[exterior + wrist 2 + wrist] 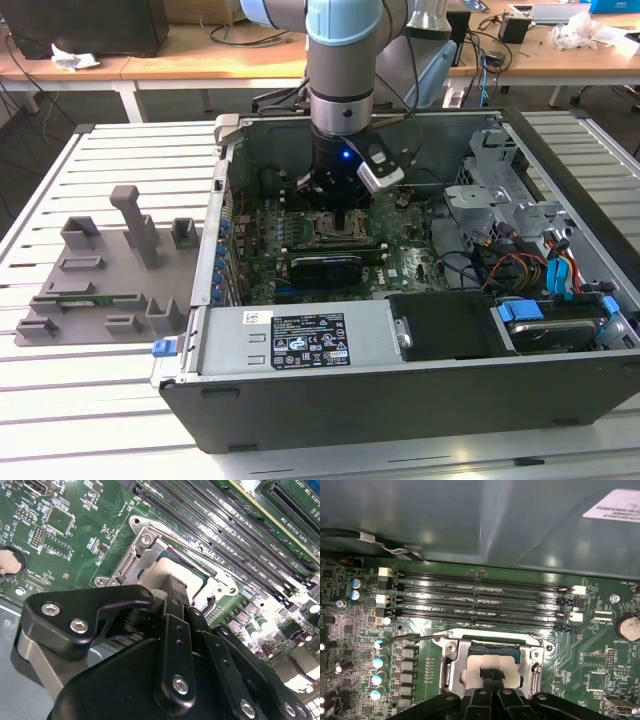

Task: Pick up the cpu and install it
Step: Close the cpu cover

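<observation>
Silver-grey top of the cpu (512, 664) is showing inside the socket frame (451, 666) on the motherboard (350, 625) — so pick-up is looking done and the chip is sitting at, or in, its seat. Gripper (491, 673) is sitting over its middle, jaws drawn almost together, gripping nothing round its edges that I can make out. Full seating and the latch lever (415, 638) — I'm not managing to judge either.
</observation>
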`<state>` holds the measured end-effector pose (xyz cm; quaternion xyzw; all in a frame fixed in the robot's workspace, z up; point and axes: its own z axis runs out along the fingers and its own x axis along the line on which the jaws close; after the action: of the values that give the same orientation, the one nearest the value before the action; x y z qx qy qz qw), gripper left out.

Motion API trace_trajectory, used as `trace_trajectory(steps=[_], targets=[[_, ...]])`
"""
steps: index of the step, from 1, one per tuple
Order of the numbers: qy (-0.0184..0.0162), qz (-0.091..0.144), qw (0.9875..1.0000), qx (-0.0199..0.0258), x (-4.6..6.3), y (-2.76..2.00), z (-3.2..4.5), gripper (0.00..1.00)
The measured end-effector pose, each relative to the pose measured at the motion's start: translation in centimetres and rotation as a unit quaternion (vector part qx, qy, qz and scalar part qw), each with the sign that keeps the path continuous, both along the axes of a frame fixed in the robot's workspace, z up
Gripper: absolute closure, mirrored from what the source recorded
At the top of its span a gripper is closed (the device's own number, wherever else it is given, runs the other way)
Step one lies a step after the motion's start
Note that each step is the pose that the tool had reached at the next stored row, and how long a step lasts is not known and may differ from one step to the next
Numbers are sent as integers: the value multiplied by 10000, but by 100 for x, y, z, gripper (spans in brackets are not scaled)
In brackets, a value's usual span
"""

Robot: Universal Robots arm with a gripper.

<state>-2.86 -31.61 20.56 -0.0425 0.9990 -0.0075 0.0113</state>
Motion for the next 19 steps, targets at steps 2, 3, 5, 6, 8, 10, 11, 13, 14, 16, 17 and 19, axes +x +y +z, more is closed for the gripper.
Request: trace_trajectory(steps=[2, 3, 5, 6, 8, 10, 11, 13, 14, 16, 17, 19], targets=[[0, 0, 10000, 0, 1, 1, 13, 89], [0, 0, 10000, 0, 1, 1, 25, 89], [0, 0, 10000, 0, 0, 0, 60, 89], [0, 0, 10000, 0, 0, 0, 63, 89], [0, 6, 10000, 1, -13, 1, 63, 89], [0, 16, 10000, 0, -65, 0, 63, 89], [0, 20, 10000, 0, -90, 0, 62, 89], [-1, 27, 10000, 0, -152, 0, 59, 89], [0, 33, 10000, 0, -186, 0, 56, 89], [-1, 43, 10000, 1, -214, 1, 52, 89], [0, 51, 10000, 0, -230, 0, 50, 89], [0, 80, 10000, 1, -266, 0, 32, 89]])
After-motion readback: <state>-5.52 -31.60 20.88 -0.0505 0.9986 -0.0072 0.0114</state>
